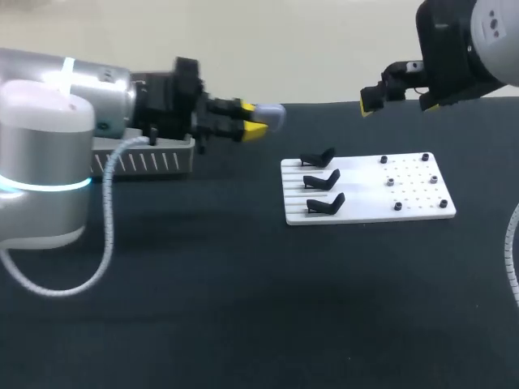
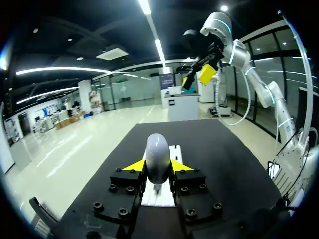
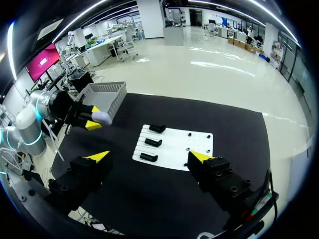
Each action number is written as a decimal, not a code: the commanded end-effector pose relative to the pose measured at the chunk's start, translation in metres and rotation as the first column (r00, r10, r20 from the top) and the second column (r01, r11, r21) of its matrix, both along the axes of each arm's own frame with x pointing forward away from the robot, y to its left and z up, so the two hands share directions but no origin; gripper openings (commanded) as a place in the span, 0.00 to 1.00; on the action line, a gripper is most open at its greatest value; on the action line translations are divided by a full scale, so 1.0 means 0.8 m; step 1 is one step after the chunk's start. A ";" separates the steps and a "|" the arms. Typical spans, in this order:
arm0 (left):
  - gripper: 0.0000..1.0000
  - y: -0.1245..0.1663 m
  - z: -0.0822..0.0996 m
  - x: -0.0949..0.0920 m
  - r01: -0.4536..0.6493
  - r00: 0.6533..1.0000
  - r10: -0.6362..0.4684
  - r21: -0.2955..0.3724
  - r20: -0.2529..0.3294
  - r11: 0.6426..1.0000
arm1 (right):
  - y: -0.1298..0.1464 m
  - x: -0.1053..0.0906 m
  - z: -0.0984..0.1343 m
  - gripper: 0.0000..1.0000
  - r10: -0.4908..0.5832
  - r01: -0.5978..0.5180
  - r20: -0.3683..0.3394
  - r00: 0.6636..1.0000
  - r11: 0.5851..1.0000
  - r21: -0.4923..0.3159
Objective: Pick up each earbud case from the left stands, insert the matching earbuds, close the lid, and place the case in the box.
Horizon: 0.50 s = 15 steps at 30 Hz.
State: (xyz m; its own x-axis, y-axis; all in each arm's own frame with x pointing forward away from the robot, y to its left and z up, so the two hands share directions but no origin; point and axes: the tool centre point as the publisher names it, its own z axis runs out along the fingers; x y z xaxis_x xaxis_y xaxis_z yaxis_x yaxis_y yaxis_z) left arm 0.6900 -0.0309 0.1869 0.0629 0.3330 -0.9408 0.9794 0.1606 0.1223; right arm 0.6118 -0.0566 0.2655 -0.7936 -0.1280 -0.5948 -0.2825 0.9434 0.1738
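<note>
- The earbud case (image 1: 273,116) is a smooth, rounded, egg-like shell in pale grey-lilac. It sits in the upper middle of the head view, in the air above the table's far edge.
- The left gripper (image 1: 258,121) is closed on it. In the left wrist view both yellow fingertips (image 2: 133,166) press its sides, and its rounded end juts out past them.
- The right gripper (image 3: 149,158) hangs in the upper right of the head view. Its fingers are spread wide with nothing between them.
- A white board (image 1: 422,209) lies flat right of centre. Three black stands (image 1: 321,180) sit in a column on its left half.
- On the board's right half are small dark pieces (image 1: 390,181). They may be earbuds or pegs, but they are too small to tell.
- A grey slatted box (image 1: 146,159) stands at the far left of the table, partly behind the left arm (image 1: 49,154).
- The table (image 1: 243,308) is covered in plain black.
- A white cable (image 1: 107,235) loops down from the left arm at the frame's left.
</note>
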 end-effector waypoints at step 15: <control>0.00 0.216 -0.005 0.091 -0.526 0.849 0.500 0.175 0.172 0.832 | -0.001 -0.002 -0.003 1.00 -0.015 0.014 0.064 0.998 1.000 0.019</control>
